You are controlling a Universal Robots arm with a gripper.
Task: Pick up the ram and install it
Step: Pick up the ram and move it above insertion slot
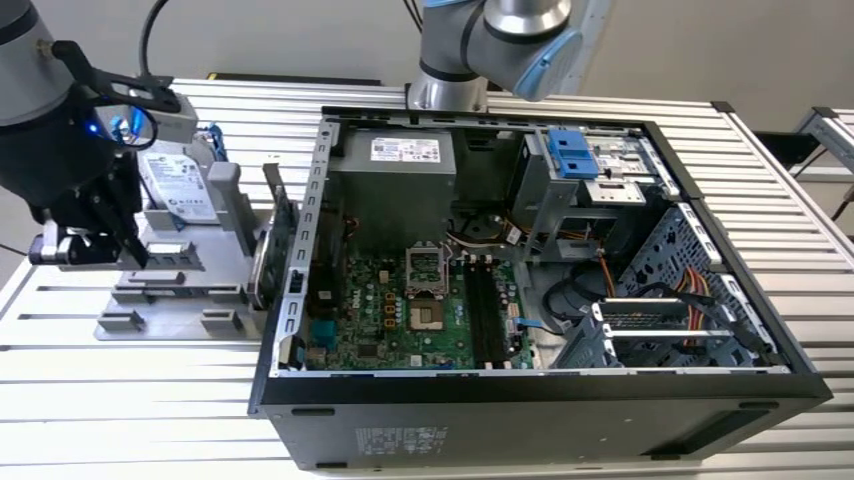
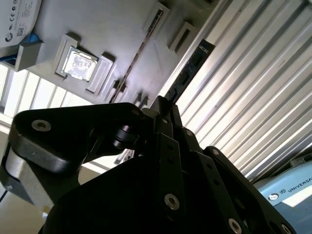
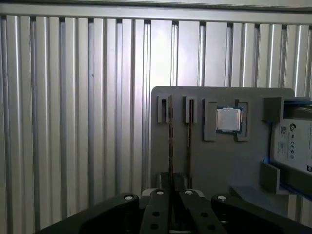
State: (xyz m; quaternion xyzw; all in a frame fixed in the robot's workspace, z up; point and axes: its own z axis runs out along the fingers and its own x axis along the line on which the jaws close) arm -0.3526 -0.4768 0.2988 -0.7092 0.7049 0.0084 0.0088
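Setting: a robotics lab bench, set up as a computer-assembly test cell.

Evidence:
- The work surface is a ribbed aluminium-profile table (image 1: 120, 420).
- An open desktop computer case (image 1: 534, 425) lies on its side on the table, with its motherboard (image 1: 400, 310) exposed.
- The base of a robot arm (image 1: 447, 88) is mounted just beyond the case's far wall.
- Beside the case, toward the exterior view's left, a grey fixture plate (image 1: 174, 322) holds loose parts in fitted pockets: a hard drive (image 1: 176, 185), a processor chip (image 3: 228, 120) and the ram (image 2: 191, 67) on edge.
- A second profile table (image 1: 834, 135) stands past the case, toward the exterior view's right.
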